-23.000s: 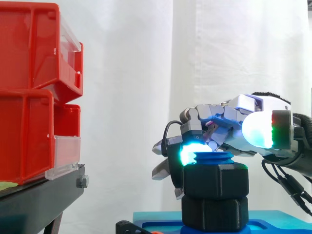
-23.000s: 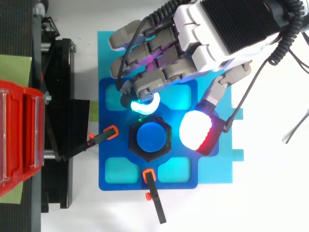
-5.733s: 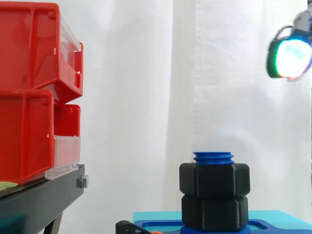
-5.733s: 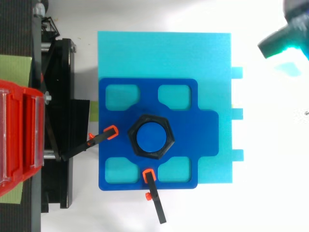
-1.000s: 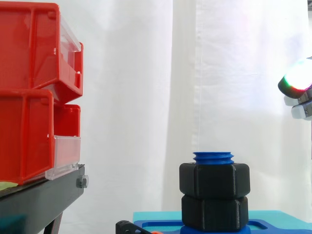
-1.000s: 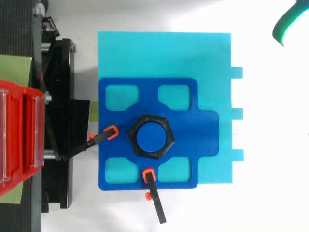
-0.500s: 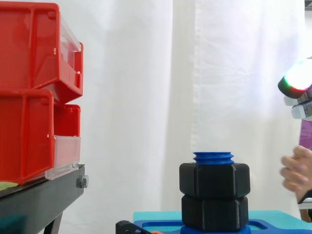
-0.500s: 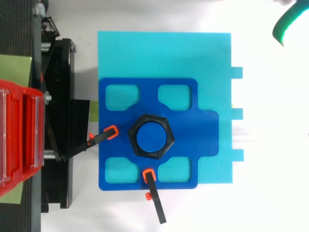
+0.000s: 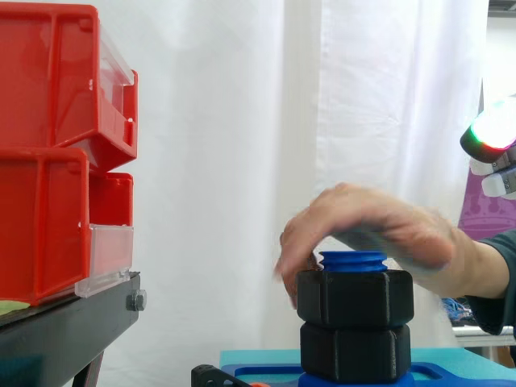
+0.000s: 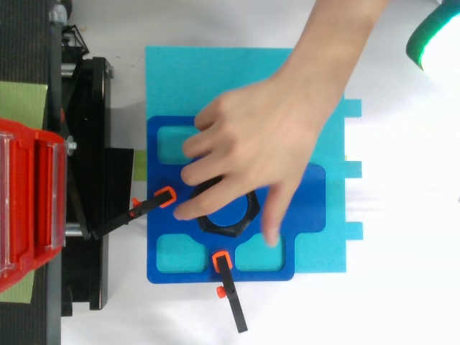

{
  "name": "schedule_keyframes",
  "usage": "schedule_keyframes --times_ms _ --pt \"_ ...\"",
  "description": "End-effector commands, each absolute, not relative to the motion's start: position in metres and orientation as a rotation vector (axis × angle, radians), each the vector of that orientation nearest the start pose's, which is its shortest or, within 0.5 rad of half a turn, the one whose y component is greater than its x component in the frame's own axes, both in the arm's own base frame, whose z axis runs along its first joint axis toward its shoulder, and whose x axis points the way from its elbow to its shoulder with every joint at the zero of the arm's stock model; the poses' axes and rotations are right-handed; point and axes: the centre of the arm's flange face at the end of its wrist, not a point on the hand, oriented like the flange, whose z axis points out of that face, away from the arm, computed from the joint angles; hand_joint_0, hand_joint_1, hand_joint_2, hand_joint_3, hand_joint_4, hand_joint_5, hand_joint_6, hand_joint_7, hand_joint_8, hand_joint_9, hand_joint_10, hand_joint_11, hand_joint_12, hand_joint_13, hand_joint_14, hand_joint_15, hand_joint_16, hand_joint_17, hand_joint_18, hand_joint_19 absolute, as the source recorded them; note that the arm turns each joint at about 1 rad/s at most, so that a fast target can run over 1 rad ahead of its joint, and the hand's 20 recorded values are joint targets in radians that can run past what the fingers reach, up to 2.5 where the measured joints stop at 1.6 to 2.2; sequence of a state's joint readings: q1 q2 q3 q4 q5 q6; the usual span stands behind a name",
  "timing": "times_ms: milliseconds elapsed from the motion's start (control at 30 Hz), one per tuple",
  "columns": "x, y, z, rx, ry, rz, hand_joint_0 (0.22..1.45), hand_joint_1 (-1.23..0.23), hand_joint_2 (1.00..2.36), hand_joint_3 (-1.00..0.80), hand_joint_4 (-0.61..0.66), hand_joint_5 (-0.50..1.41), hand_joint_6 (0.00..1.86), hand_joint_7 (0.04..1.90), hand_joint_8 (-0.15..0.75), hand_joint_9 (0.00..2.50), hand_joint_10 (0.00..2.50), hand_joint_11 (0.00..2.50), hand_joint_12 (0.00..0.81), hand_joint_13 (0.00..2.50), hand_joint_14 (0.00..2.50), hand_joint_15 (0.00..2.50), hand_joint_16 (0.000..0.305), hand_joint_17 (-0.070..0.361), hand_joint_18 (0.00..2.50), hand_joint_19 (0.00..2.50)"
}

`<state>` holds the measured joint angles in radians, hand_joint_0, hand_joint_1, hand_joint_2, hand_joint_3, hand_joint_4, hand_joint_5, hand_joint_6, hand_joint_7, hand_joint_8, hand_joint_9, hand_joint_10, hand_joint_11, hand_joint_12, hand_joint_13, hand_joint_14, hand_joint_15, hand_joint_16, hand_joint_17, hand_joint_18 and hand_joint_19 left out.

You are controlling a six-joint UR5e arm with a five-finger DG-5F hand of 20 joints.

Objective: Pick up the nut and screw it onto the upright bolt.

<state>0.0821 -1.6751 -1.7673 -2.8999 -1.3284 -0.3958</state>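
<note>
Plainly, a person's hand [image 10: 251, 151] is reaching in over the work and cupping the nut [image 9: 355, 298], fingers draping down its far and near sides. The nut is sitting threaded on the bolt [image 9: 352, 260], with the blue thread poking out just above it and a second black hex [image 9: 353, 352] directly beneath. The bolt is standing upright on the blue plate [image 10: 305, 201], which two orange-tipped clamps [image 10: 223, 262] are pinning down.

To my eye the screwing-on is looking done, and the person is probably taking hold of the nut to reset it, though I am only guessing. The right thing for the robot now is to be waiting: no descent and no swing toward the bolt while somebody's fingers are wrapped over it. Any new approach is best coming straight down from above once that space is free, squaring up to the nut's flats wherever it is lying by then.

The robot's hand [image 9: 493, 133] is hanging high at the right edge, well apart from the bolt, one pad glowing white, green and red. I cannot tell whether it is spread or closed, and it is touching nothing I can see.
</note>
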Motion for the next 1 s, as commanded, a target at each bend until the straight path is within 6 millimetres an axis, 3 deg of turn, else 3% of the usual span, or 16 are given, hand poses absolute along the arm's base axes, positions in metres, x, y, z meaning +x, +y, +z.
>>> schedule_keyframes --times_ms 0,967 --pt "0.5207 -0.1153 0.3639 1.034 1.328 0.762 0.50 -0.27 1.00 -0.50 0.05 -0.23 0.50 0.62 0.166 0.11 0.00 0.00 0.320 0.09 0.00 0.00 0.040 0.089 0.00 0.00" --pt "0.5207 -0.1145 0.3637 1.033 1.331 0.763 0.50 -0.28 1.00 -0.50 0.05 -0.23 0.50 0.68 0.165 0.11 0.00 0.00 0.321 0.09 0.00 0.00 0.040 0.090 0.00 0.00"
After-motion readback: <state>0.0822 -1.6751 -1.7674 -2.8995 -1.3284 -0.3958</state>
